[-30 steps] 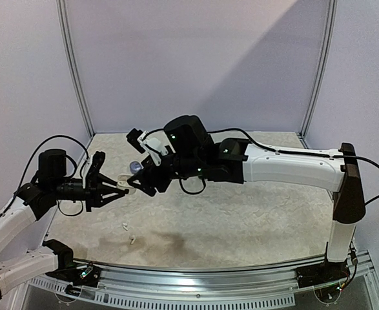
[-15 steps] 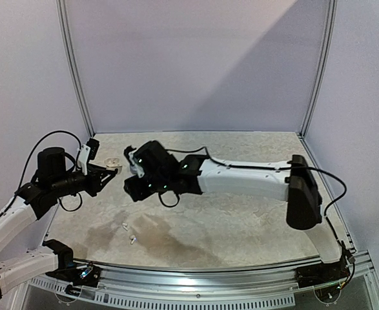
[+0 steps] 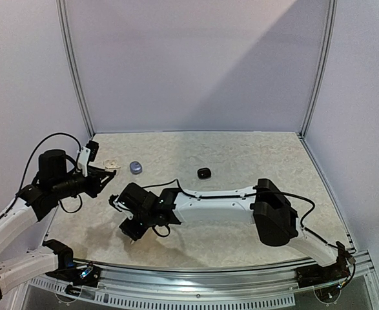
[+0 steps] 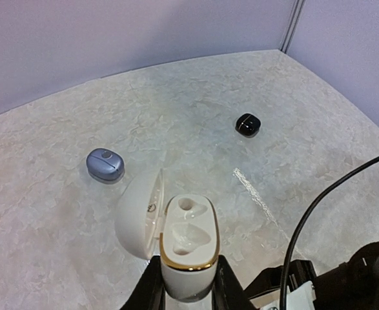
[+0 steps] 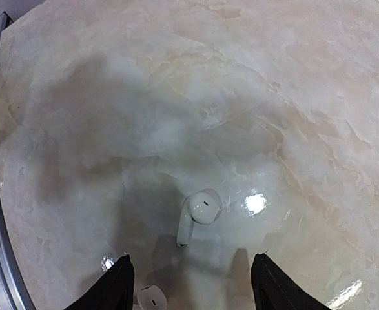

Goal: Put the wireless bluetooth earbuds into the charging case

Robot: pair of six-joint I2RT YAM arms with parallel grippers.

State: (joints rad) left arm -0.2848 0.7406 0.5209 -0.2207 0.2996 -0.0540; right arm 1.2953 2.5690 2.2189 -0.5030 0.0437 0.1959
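My left gripper (image 4: 188, 284) pinches the open white charging case (image 4: 188, 248), both wells empty, while my right gripper (image 5: 192, 284) hangs spread over two white earbuds (image 5: 197, 213) lying on the table (image 5: 292, 77), so neither is inserted yet.

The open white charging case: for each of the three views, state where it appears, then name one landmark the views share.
Top external: white charging case at left, in the left gripper.
Left wrist: bottom centre, lid open, between the fingers.
Right wrist: not in view.
Shared landmark: the marbled tabletop.
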